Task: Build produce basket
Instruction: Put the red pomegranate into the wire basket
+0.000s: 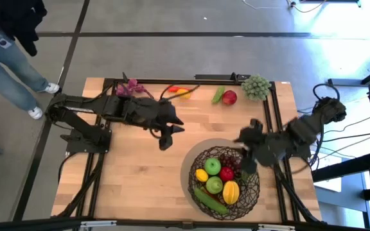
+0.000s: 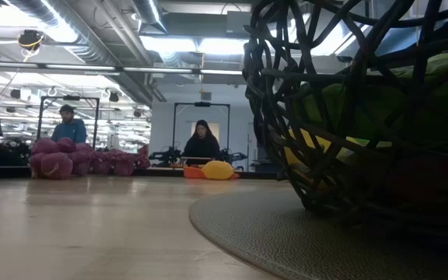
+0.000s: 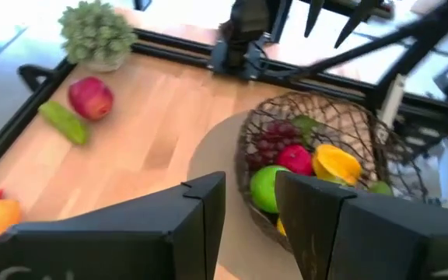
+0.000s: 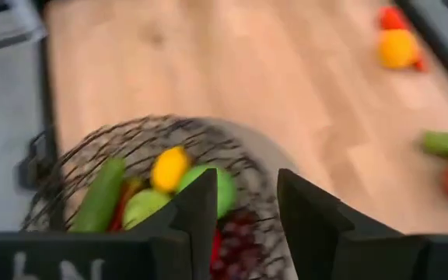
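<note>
A: How far along is the produce basket?

B: Well under way, I'd judge. The basket (image 1: 225, 178) sits on a round mat (image 1: 194, 160) at the near right of the table (image 1: 133, 179), and it already holds two green apples (image 1: 213, 167), a red apple (image 1: 226, 173), a lemon, an orange-yellow fruit, a cucumber (image 1: 211, 200) and dark grapes (image 1: 228, 158).

A: And what is left outside?

B: Along the far edge: purple onions (image 1: 128, 87) at the left, a red chili with an orange-yellow piece (image 1: 181, 92) in the middle, then a green vegetable (image 1: 218, 95), another red apple (image 1: 229, 97) and a green bunch (image 1: 256, 86).

A: The grippers?

B: The left gripper (image 1: 166, 136) hangs over bare table left of the basket; its fingers (image 3: 201, 218) stand part open with nothing between them. The right gripper (image 4: 243, 210) hovers over the basket's far right rim, jaws likewise part open and empty.

A: Does any view add something?

B: The low view shows people in the room behind the table, and the basket's weave close up, but neither gripper. The left wrist view shows the remaining red apple and green bunch lying well apart from the basket.
</note>
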You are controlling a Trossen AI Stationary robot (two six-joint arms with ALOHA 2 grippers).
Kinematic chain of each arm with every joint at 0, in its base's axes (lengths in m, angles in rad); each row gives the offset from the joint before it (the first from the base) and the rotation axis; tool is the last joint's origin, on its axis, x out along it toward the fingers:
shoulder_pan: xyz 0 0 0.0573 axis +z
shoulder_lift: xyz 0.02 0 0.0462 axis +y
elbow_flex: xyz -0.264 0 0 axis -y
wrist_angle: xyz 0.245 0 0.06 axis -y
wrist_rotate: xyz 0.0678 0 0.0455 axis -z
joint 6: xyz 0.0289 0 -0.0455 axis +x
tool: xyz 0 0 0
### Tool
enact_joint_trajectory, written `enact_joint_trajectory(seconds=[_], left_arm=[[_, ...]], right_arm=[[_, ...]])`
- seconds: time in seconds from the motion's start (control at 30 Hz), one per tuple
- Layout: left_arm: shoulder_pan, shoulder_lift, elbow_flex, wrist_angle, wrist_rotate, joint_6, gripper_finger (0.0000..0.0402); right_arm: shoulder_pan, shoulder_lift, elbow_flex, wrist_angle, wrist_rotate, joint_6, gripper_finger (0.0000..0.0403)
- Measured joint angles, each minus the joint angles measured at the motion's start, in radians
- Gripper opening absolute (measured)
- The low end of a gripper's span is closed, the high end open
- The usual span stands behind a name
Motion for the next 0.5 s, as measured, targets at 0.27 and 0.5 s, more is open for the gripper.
enact_joint_trajectory(seconds=[0.27,0.5], left_arm=[[0.153,0.0,0.0,-0.011,0.084,-0.013,0.0103],[0.324,0.0,0.0,-0.013,0.168,-0.08,0.0103]], right_arm=[[-0.326,0.0,0.122,-0.14,-0.112,-0.006,0.0129],[-0.696,0.002,0.12,-0.185,-0.22,-0.014,0.0129]])
